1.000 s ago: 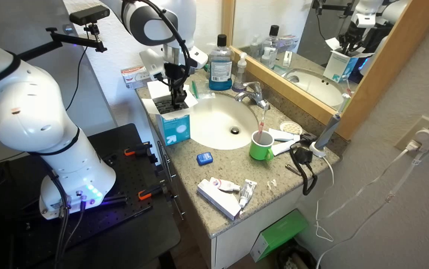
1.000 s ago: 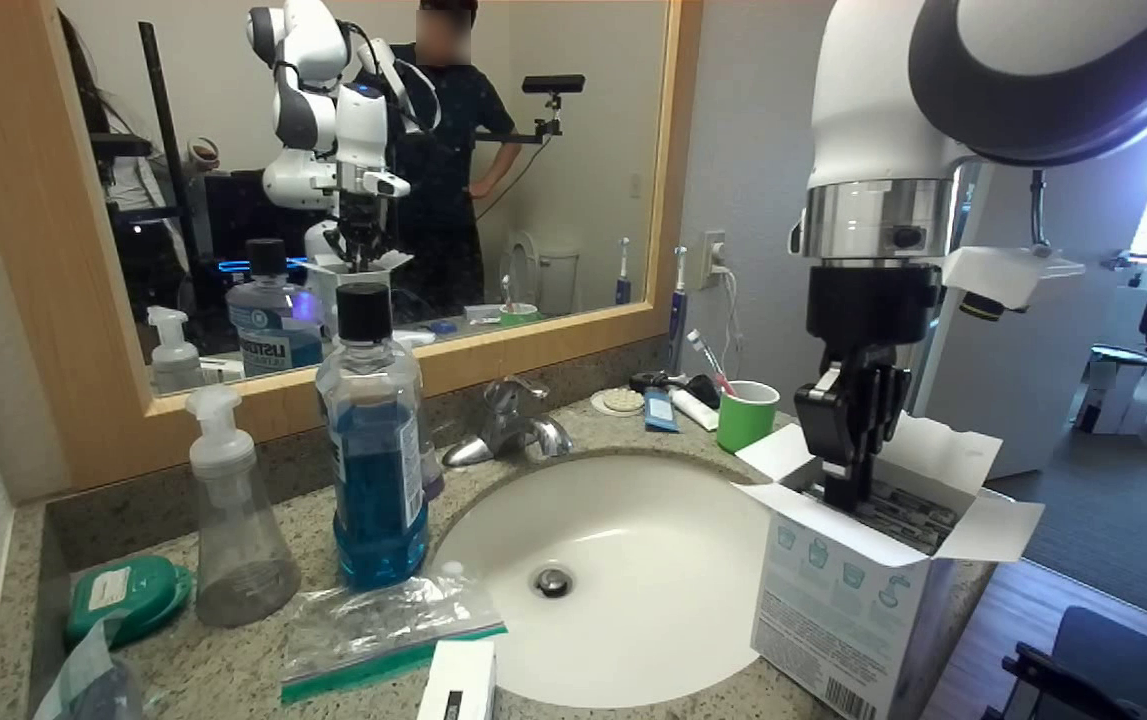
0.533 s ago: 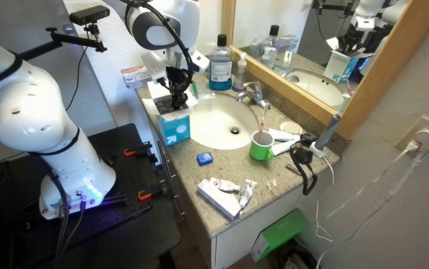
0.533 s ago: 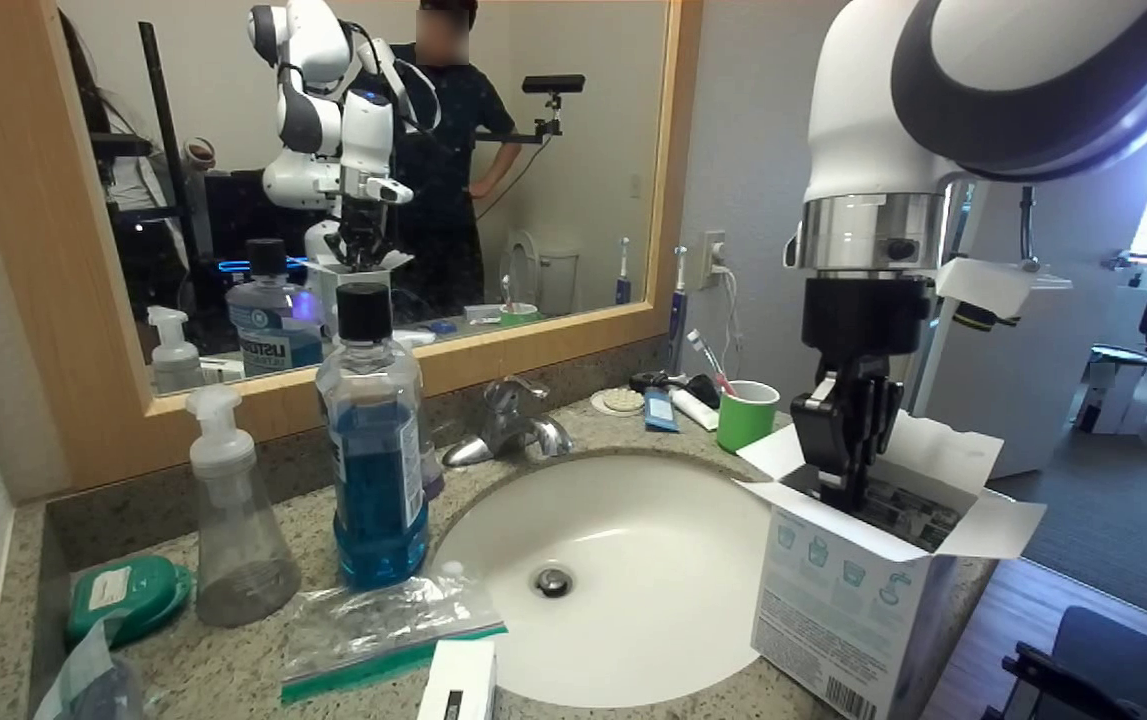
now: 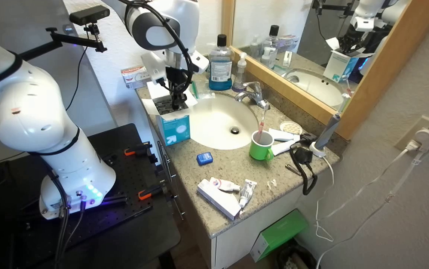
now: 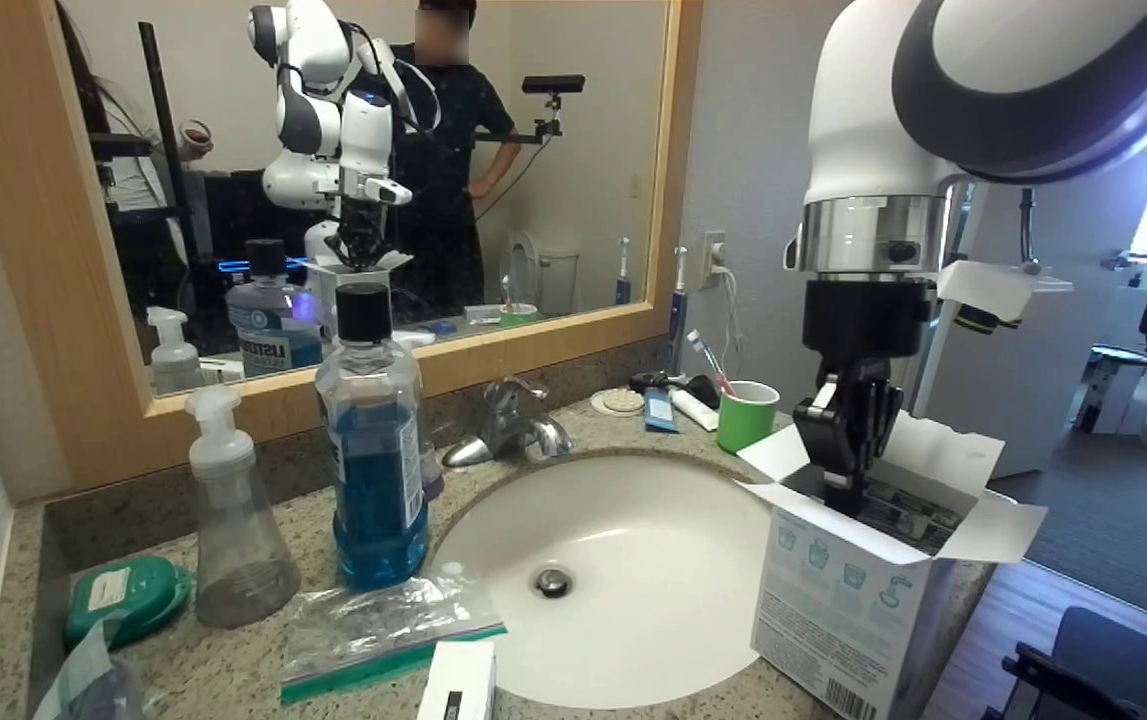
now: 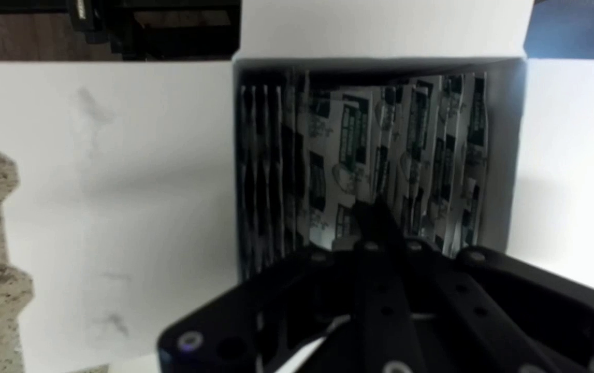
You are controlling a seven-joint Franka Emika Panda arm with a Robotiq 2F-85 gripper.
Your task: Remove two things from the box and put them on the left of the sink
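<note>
Flaps [image 7: 120, 181] spread on box [image 6: 833, 610] beside sink [image 6: 653, 560], likely for reach from above. Packets [image 7: 348, 140] on edge inside; tool [image 7: 373, 210] narrow among them, cannot tell if 1 is pinched.

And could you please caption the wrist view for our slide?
End effector in an open box of packets, white flaps spread wide.

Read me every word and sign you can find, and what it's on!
"LIST...", backwards: blue bottle's mirror reflection; remaining letters unclear.
White arrow sign: the teal side of the box.
Little pictures and a barcode: the pale side; print there too small.
Too blurred: packets inside, red-and-white carton.
Other labels: too small.
</note>
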